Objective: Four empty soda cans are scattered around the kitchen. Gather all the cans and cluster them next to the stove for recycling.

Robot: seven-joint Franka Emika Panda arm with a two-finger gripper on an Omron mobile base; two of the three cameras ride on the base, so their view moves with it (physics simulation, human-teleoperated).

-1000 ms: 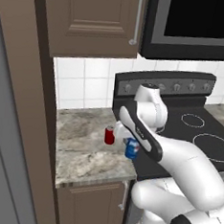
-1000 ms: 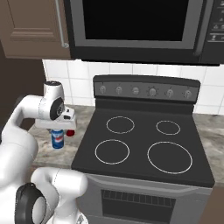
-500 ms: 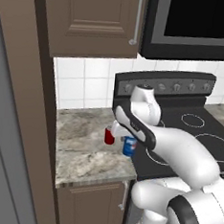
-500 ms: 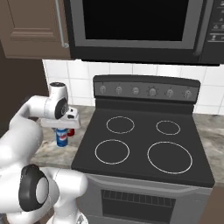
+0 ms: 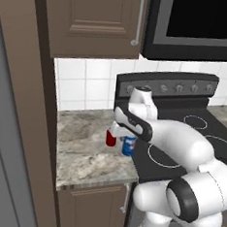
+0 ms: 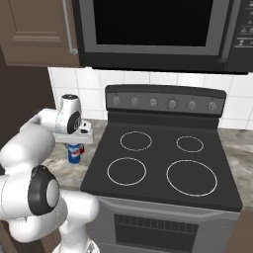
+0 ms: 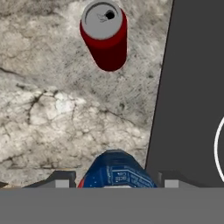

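Note:
My gripper (image 7: 116, 183) is shut on a blue soda can (image 7: 116, 172) with a white band, held upright between the two fingertips (image 7: 61, 180). In the base views this blue can (image 5: 128, 146) (image 6: 74, 154) hangs under the hand (image 6: 75, 138), low over the granite counter (image 5: 82, 156), right beside the stove's (image 6: 163, 168) left edge. A red soda can (image 7: 105, 37) (image 5: 111, 138) stands upright on the counter just beyond it, close to the stove (image 7: 192, 87). Whether the blue can touches the counter, I cannot tell.
A black microwave (image 6: 158, 29) hangs above the stove, and brown wall cabinets (image 5: 94, 21) above the counter. A tall brown panel (image 5: 31, 128) closes the counter's left end. The tiled wall (image 5: 83, 86) stands behind.
The hand has carried the blue can a little further back along the stove's edge, nearer the red can. The red can has stayed put.

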